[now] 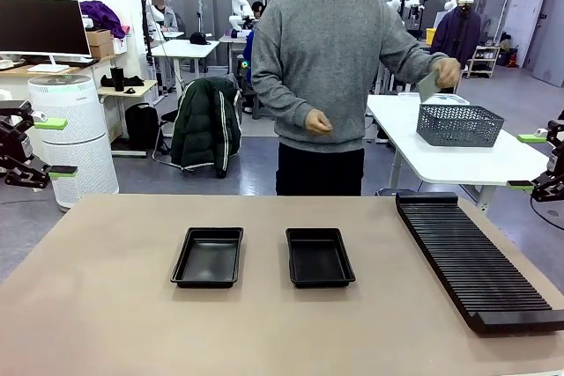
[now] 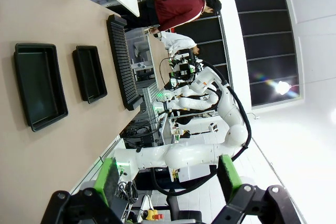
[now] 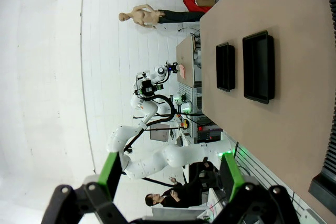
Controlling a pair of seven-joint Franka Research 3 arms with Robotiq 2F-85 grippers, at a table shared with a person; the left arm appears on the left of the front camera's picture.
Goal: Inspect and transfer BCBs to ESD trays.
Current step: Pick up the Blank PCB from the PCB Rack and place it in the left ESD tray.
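Sitting side by side mid-table [image 1: 106, 305]: two ESD trays, left tray [image 1: 209, 257] and right tray [image 1: 319, 257], floors bare. Rack [image 1: 476, 257] lies along the table's right side. Person [image 1: 322, 50] stands at the far side, one hand [image 1: 448, 70] holding a BCB [image 1: 429, 85] just above a grey basket [image 1: 459, 125] on a white table [image 1: 441, 160], far right. Left gripper [image 1: 55, 147] hangs past the left table edge, fingers apart, nothing between them. Right gripper [image 1: 526, 162] hangs past the right edge, fingers likewise apart, nothing held. Both are well apart from the trays.
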